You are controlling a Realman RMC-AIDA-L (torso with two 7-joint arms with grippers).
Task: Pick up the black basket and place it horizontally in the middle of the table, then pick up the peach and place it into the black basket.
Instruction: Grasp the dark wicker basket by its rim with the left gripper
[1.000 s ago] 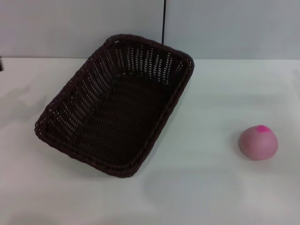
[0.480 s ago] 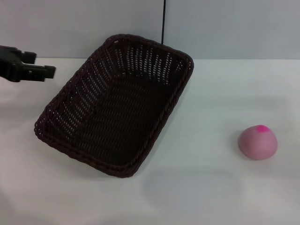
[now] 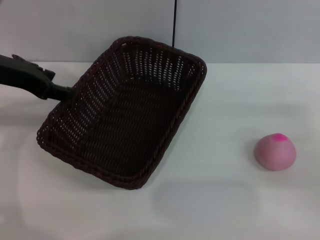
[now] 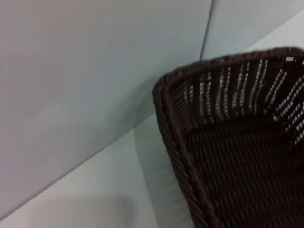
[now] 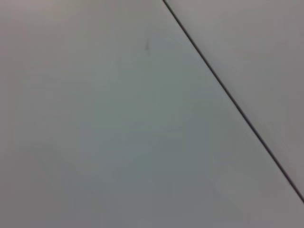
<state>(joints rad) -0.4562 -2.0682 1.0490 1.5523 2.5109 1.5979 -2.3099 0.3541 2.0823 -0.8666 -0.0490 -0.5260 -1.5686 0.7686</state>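
Observation:
The black basket [image 3: 189,100] lies slantwise on the white table [image 3: 225,200], left of centre, with one corner near the back wall. It is empty. The peach [image 3: 275,151] sits on the table at the right, well apart from the basket. My left gripper [image 3: 62,92] reaches in from the left edge, and its tip is at the basket's left long rim. The left wrist view shows a basket corner and rim [image 4: 173,142] close up, but not my fingers. My right gripper is out of view.
A grey wall with a dark vertical seam [image 3: 174,22] stands right behind the table and close to the basket's far corner. The right wrist view shows only this wall and seam [image 5: 228,97]. Bare tabletop lies between the basket and the peach.
My left arm came in from the left edge and moved right and down until its tip reached the basket's left rim. The basket and the peach have not moved.

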